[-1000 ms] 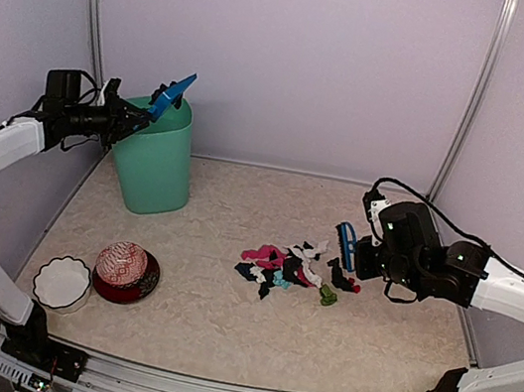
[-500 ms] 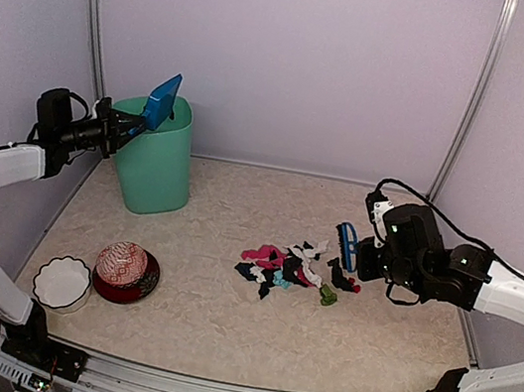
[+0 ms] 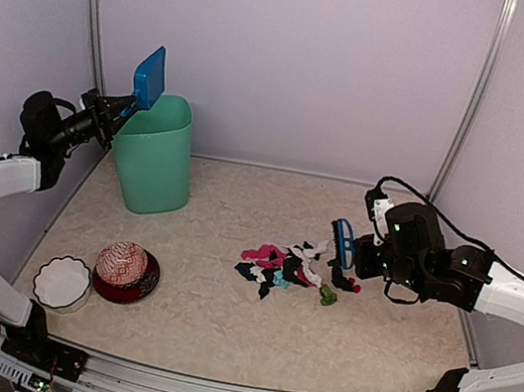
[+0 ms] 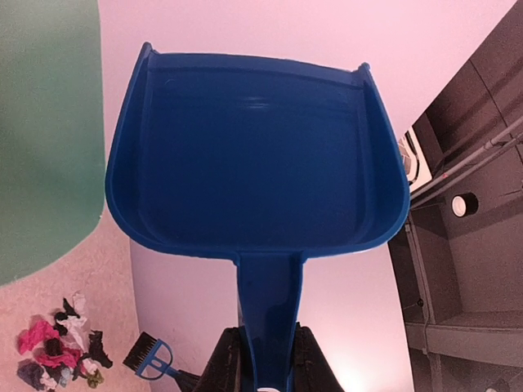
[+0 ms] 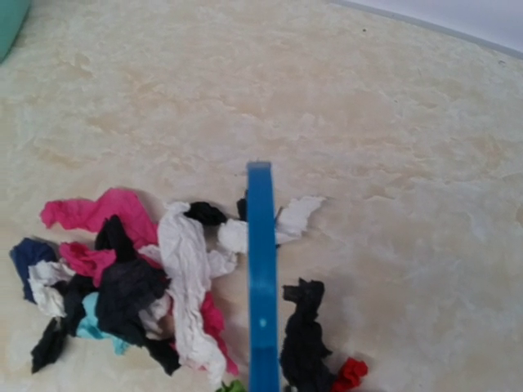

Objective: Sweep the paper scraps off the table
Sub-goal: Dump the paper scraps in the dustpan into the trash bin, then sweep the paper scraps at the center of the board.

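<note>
The paper scraps (image 3: pixel 283 265) lie in a loose pile on the beige table (image 3: pixel 219 209), right of centre; they also show in the right wrist view (image 5: pixel 131 278) and small in the left wrist view (image 4: pixel 61 351). My right gripper (image 3: pixel 361 256) is shut on the small blue hand brush (image 3: pixel 343 242), held on edge at the pile's right side, with a black and a red scrap (image 5: pixel 306 343) on its right. My left gripper (image 3: pixel 113 111) is shut on the handle of the blue dustpan (image 3: pixel 149 77), raised above the green bin's rim. The pan (image 4: pixel 257 155) looks empty; its handle sits between my fingers (image 4: pixel 225 367).
A tall green bin (image 3: pixel 153 153) stands at the back left of the table. A red patterned bowl (image 3: pixel 125 272) and a white bowl (image 3: pixel 61 281) sit at the front left. Enclosure walls and metal posts surround the table.
My left arm has pulled back and lifted the dustpan higher above the bin, tipping it more upright. The right gripper with the brush has barely moved.
</note>
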Action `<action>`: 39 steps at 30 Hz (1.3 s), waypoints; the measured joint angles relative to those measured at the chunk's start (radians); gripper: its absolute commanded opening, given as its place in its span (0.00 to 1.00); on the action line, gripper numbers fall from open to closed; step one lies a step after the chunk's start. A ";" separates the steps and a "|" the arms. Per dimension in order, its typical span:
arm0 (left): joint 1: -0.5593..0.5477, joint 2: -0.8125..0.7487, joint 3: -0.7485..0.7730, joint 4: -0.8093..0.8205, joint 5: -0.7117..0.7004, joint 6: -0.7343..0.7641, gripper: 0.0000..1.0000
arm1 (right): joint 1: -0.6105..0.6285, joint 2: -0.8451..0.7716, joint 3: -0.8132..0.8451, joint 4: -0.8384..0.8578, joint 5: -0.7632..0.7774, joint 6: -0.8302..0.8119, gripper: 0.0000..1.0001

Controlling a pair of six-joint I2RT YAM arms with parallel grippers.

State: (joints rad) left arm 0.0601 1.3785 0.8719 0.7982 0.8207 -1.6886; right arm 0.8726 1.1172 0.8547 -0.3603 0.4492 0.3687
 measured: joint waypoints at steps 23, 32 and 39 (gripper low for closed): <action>-0.177 -0.194 0.246 -0.579 0.003 0.634 0.00 | 0.029 0.209 0.028 0.389 -0.377 0.128 0.00; -0.446 -0.275 0.381 -0.998 -0.244 1.028 0.00 | 0.084 0.452 0.133 0.543 -0.447 0.292 0.00; -0.658 -0.297 0.381 -1.201 -0.520 1.191 0.00 | 0.087 0.624 0.234 0.597 -0.457 0.428 0.00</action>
State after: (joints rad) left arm -0.5976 1.0817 1.2526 -0.4023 0.3012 -0.4976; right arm 0.9592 1.7409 1.0885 0.2363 -0.0078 0.7967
